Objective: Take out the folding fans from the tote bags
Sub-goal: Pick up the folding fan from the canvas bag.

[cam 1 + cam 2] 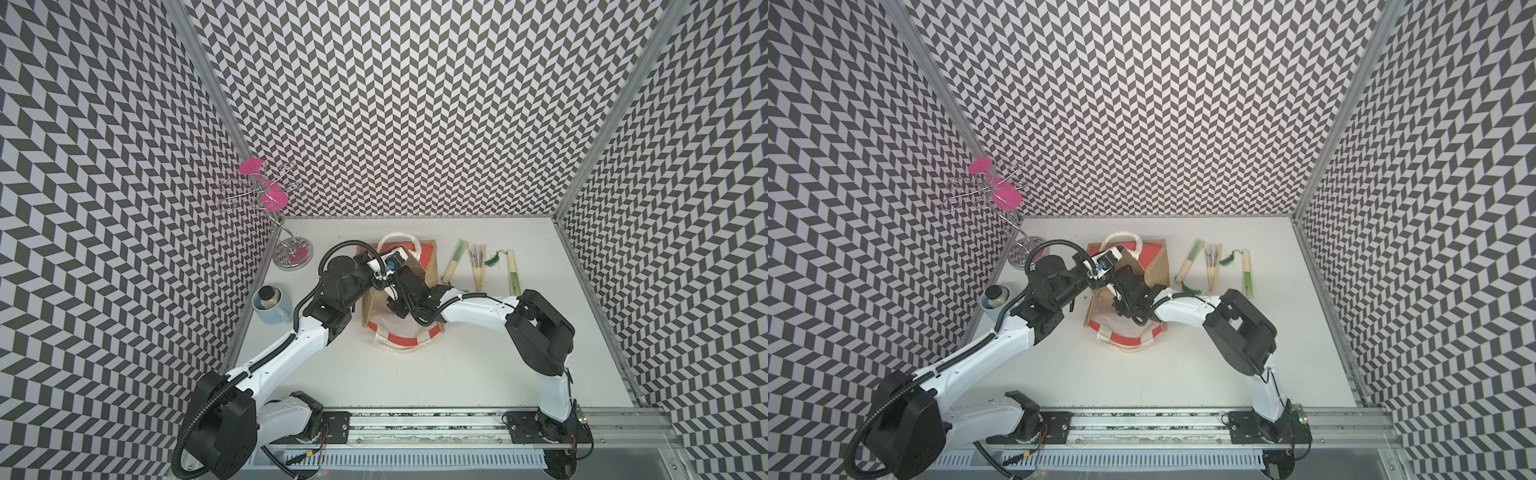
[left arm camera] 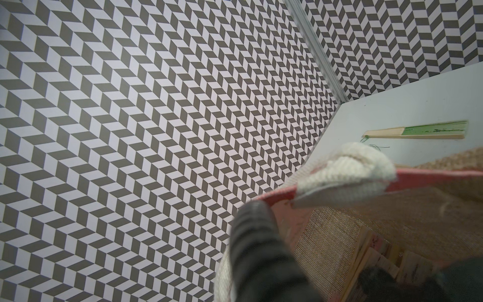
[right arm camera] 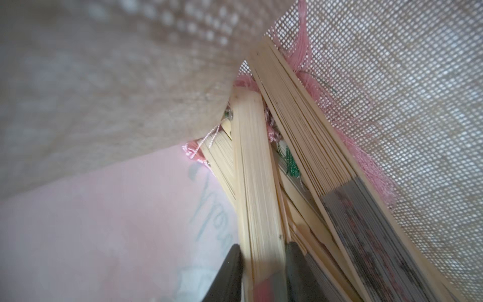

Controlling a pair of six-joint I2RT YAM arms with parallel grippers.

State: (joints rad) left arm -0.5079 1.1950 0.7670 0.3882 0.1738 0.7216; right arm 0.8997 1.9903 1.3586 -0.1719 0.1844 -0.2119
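- left gripper (image 2: 256, 214) is clamped on the bag (image 1: 433, 268) rim
- right gripper (image 3: 262, 251) is inside the bag, pinching one fan (image 3: 251, 170)
- more fans (image 1: 454, 262) lie on the table (image 1: 457, 374) beside the bag

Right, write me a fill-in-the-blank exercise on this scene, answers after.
1. The left gripper pinches the rim of the ___.
2. The right gripper's jaws stand either side of a closed ___.
3. The jar sits in a pale blue ___.
4. The wire stand carries discs coloured ___.

Missing words: bag; fan; mug; pink.
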